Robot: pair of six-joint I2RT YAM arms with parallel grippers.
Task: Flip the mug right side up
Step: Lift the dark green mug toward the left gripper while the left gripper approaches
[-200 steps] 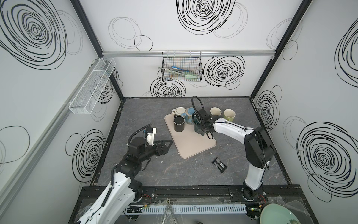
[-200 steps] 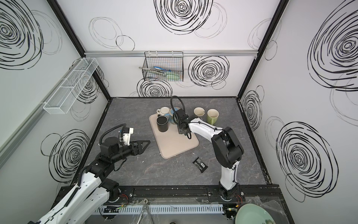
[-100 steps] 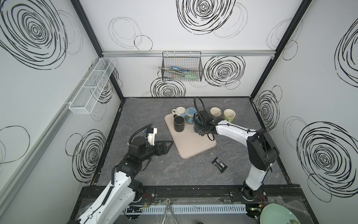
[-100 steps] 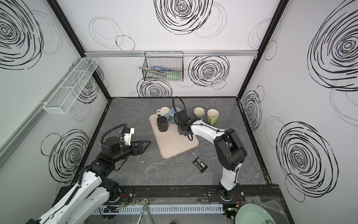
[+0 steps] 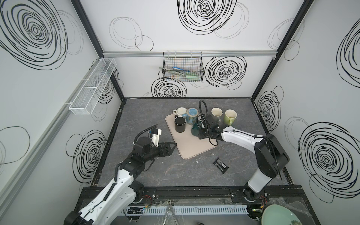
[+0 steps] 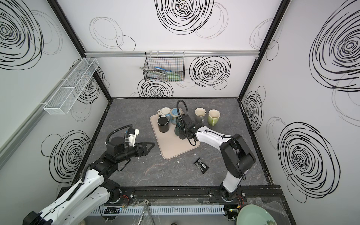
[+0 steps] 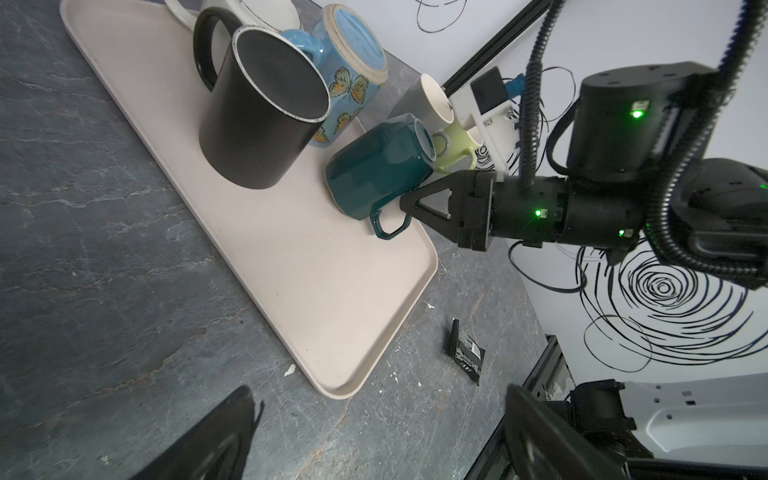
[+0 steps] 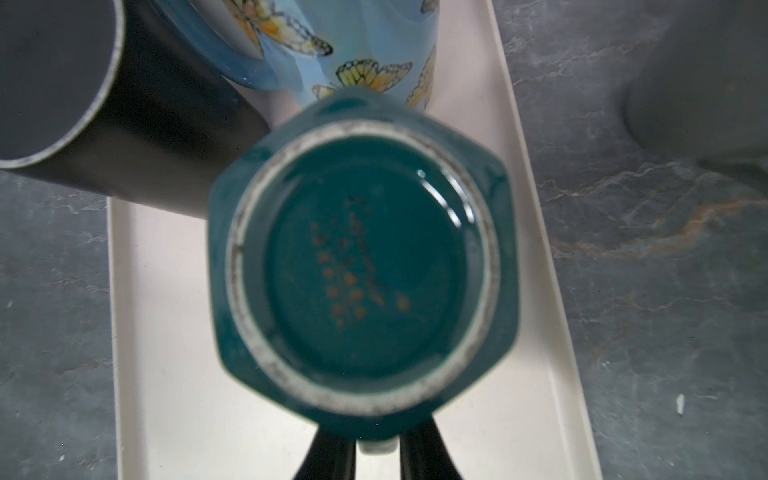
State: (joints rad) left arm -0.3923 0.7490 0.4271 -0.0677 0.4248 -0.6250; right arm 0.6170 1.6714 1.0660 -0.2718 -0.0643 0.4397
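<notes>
The right gripper (image 7: 408, 206), a pair of black triangular fingers, is pinching the angular handle of the teal mug (image 7: 378, 166) with its jaws drawn narrow. The mug is sitting tilted over the beige tray (image 7: 291, 270), base pointing up toward the wrist and mouth angling down at the tray surface. Whether the rim is touching the tray cannot be told.

In the right wrist view the mug body (image 8: 365, 266) is showing a hexagonal, faceted outline. A rough, unglazed grey foot ring is encircling a glossy recessed disc marked with small reddish specks.

The left gripper (image 5: 173, 148) is hovering over the table (image 5: 155, 175) just beside the tray's near-left edge, with its fingers spread wide and holding nothing.

The tray is a smooth, matte, rounded rectangle with a shallow raised lip.
- A matte black cylindrical mug (image 7: 257, 124) with a worn pale rim is standing upright on it, near the teal mug.
- A glazed blue mug (image 7: 353, 75) printed with butterflies is standing inverted, its bare ceramic foot ring facing up.
- A cream mug (image 5: 181, 111) is standing upright at the tray's far corner.

Off the tray, on the grey marble-patterned table, a grey mug (image 5: 216, 114) and a pale green mug (image 5: 229, 116) are standing upright side by side. A flat black packet (image 5: 220, 165) is lying near the tray's front corner.
</notes>
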